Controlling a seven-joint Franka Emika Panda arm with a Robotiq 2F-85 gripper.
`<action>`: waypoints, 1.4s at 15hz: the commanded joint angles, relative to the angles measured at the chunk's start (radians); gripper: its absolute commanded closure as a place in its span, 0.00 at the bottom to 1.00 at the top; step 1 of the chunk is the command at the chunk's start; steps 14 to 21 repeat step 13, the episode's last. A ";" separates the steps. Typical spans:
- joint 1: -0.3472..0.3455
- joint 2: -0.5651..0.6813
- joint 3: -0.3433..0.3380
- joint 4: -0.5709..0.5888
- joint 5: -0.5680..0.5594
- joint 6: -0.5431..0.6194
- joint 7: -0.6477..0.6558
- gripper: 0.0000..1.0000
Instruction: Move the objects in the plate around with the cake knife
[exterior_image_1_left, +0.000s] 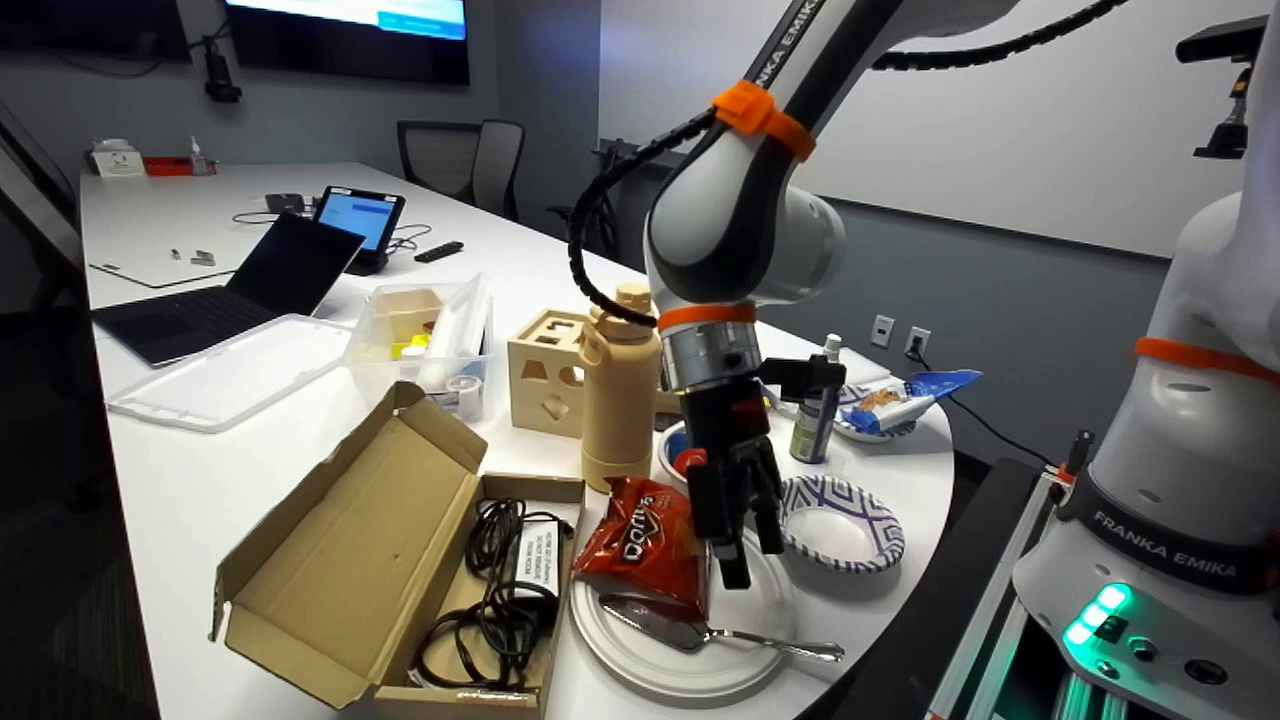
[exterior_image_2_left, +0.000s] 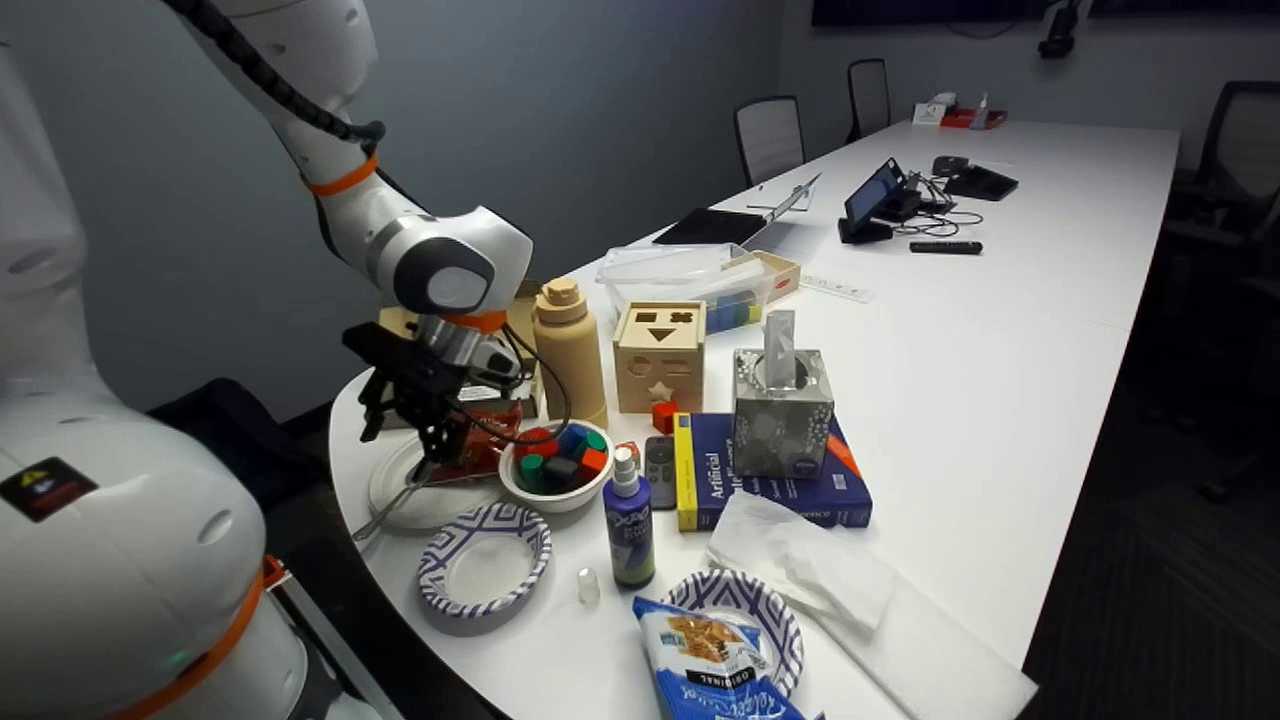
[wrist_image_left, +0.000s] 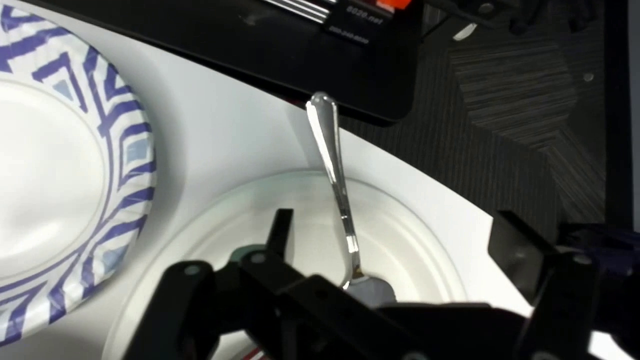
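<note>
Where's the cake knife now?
In an exterior view, the cake knife lies on the white plate, below the red Doritos bag, its handle jutting past the plate's right rim.

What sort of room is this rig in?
Probably an office conference room: a long white table with mesh-backed chairs along it, a lit wall-mounted display, and what looks like a large whiteboard.

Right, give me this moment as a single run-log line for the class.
gripper: open, holding nothing | cake knife: on white plate, handle past rim | red Doritos bag: partly on white plate | status: cake knife not yet gripped
</note>
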 joint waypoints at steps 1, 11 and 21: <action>0.022 -0.237 0.018 -0.121 0.089 -0.021 0.043 0.00; 0.064 -0.664 0.005 -0.209 -0.018 0.009 0.403 0.00; 0.049 -0.662 0.005 -0.143 -0.085 -0.023 0.477 0.00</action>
